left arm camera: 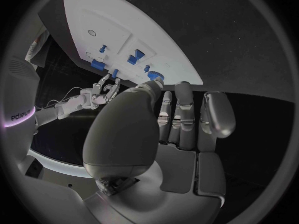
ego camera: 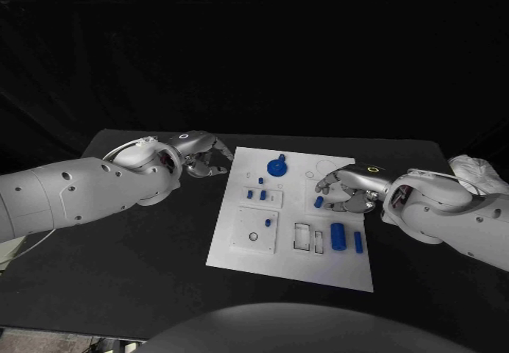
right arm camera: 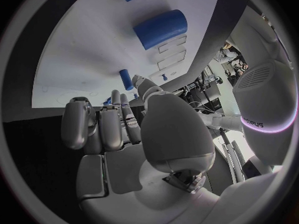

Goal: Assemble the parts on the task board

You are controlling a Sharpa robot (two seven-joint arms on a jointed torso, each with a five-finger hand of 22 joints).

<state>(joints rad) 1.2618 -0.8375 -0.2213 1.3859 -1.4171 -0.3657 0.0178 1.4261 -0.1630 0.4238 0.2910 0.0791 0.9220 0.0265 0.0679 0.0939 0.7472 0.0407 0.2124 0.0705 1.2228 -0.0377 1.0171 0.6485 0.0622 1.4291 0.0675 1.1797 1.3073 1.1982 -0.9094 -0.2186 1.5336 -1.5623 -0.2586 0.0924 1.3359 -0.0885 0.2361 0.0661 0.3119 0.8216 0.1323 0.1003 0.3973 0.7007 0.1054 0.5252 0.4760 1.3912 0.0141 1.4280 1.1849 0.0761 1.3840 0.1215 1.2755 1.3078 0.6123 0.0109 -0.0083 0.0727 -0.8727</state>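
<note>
Silver right hand (ego camera: 345, 187) hides part of the task board (ego camera: 244, 254).

My left hand (ego camera: 201, 154) and right hand (ego camera: 348, 188) look like smooth, satin silver metal. Between them, the task board (ego camera: 244, 250) is matt white, seemingly plastic. On it, the parts (ego camera: 337, 237) are smooth blue plastic. Beneath it, the table (ego camera: 127, 287) is matt black.

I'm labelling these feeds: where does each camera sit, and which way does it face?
Head view: on the head, looking down at the task board; both arms, left hand, right hand.
Left wrist view: behind the left hand, facing the board.
Right wrist view: behind the right hand, facing the board.
Shared: the board.
</note>
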